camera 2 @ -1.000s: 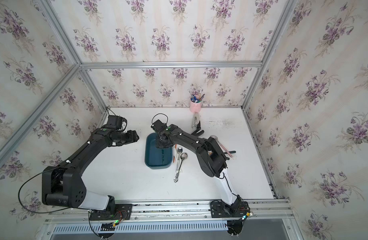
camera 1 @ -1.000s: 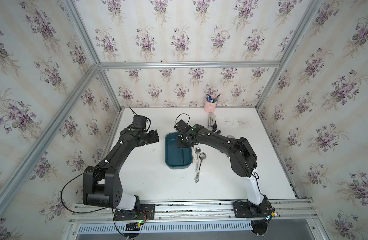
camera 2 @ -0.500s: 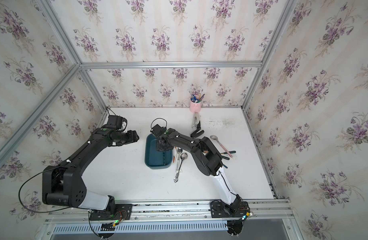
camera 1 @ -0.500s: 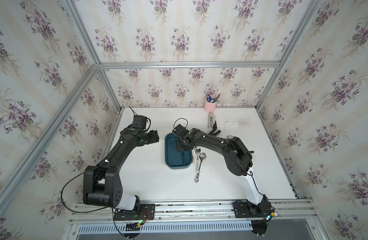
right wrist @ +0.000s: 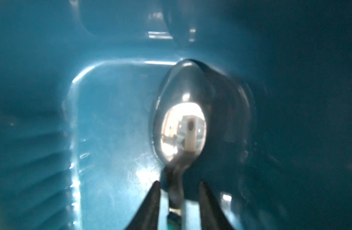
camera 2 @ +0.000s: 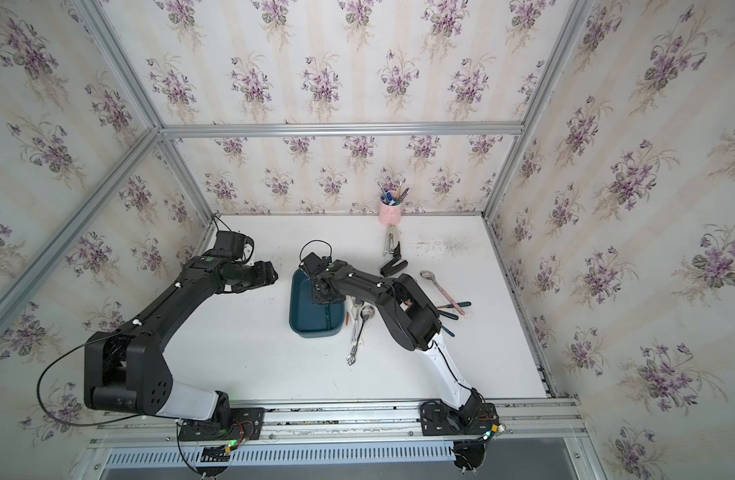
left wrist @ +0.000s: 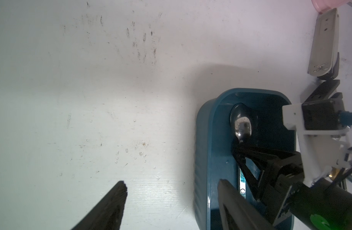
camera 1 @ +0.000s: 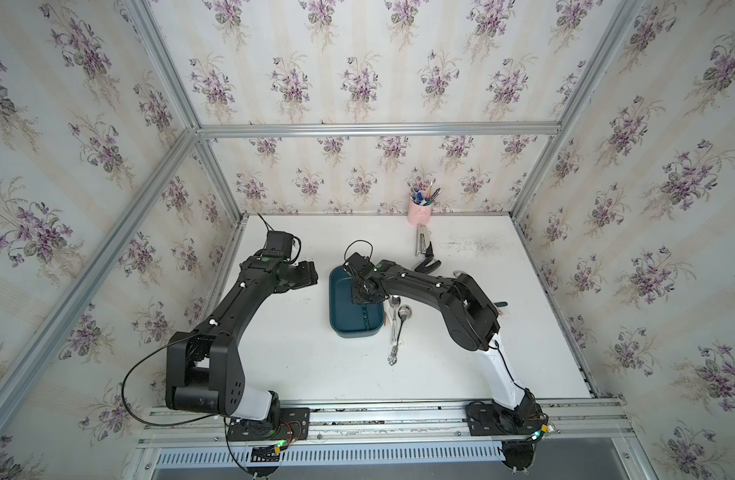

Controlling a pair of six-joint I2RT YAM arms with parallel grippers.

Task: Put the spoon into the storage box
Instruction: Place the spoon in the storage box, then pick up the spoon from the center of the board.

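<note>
A: Where is the spoon (right wrist: 181,119) at this moment?
B: Lying on the floor of the storage box (camera 1: 340,322). In a top view its bowl sits toward the 12 o'clock end and the handle runs back toward 6 o'clock. It lies lengthwise, which I'd say is what lets the handle sit below the low walls.
A: And the right gripper (right wrist: 179,182)?
B: Down inside the box, over the neck of the handle just behind the bowl. Its jaws stand apart, one on each side of the handle, with a gap showing on both sides. It is loose and pinches nothing, so the spoon seems to rest on the plastic by its own weight.
A: Why so low?
B: My guess is that letting go of metal close to the floor keeps it from bouncing or tipping over the wall.
A: The left gripper (left wrist: 171,182)?
B: About 10 o'clock from the box, clear of it, over bare table (camera 1: 315,365). Its jaws are spread with nothing between them. It looks kept aside so the arms do not clash.
A: Anything else nearby?
B: Two other spoons (camera 1: 394,320) lie just beside the box at its 3 o'clock. A pink pen cup (camera 1: 419,212) stands at 1 o'clock by the back wall. Neither claw touches them.
A: How far along?
B: The placing looks done. I judge that what remains is a straight lift out, so no finger snags the handle
</note>
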